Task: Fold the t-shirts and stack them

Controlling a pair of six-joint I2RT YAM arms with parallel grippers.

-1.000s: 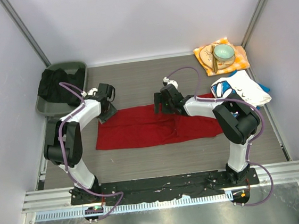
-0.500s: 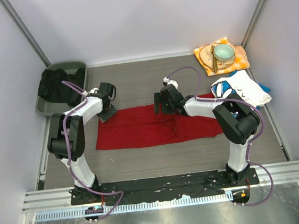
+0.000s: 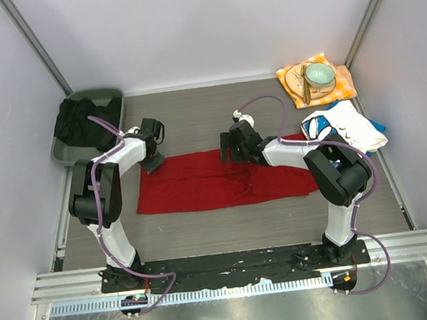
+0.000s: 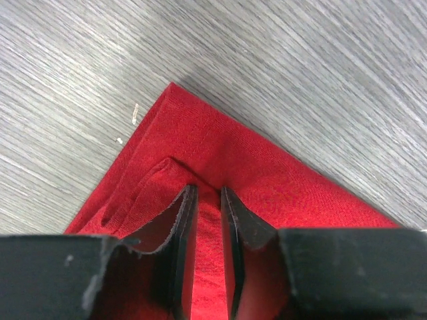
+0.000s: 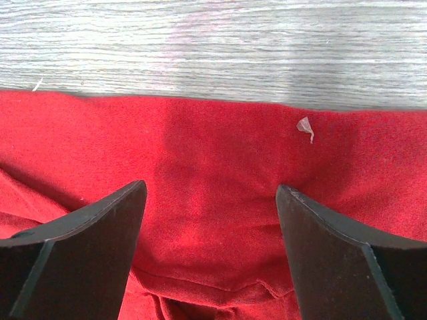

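Here, red shirt (image 3: pixel 223 178): spread in a long band across the middle of the desk (image 3: pixel 194 116), left to right, with loose folds along its near side.
Printed shirt (image 3: pixel 344 127): crumpled at the right side of the desk, just past the red shirt's right end, with blue cloth showing at its right edge.
Left tool (image 4: pixel 208 193): at the far left corner of the red shirt, fingers drawn almost together with a raised ridge of the red cloth pinched in the narrow gap.
Right tool (image 5: pixel 210 187): fingers spread wide, low over the far edge of the red shirt near its middle, gripping nothing.
Around: an orange cloth (image 3: pixel 343 85) with a bowl (image 3: pixel 318 76) on it lies in the far right corner, just beyond the printed shirt; a grey bin (image 3: pixel 107 95) holding black cloth (image 3: pixel 79 120) sits in the far left corner, near the left arm.
In the way: a pale fleck (image 5: pixel 305 127) lies on the red shirt close to the right tool; the right arm reaches over the shirt's right part.
Change: the left arm's elbow has shifted slightly right and farther from the near edge, while its tool has kept to the same corner; the right arm and both shirts lie as they did a second ago.
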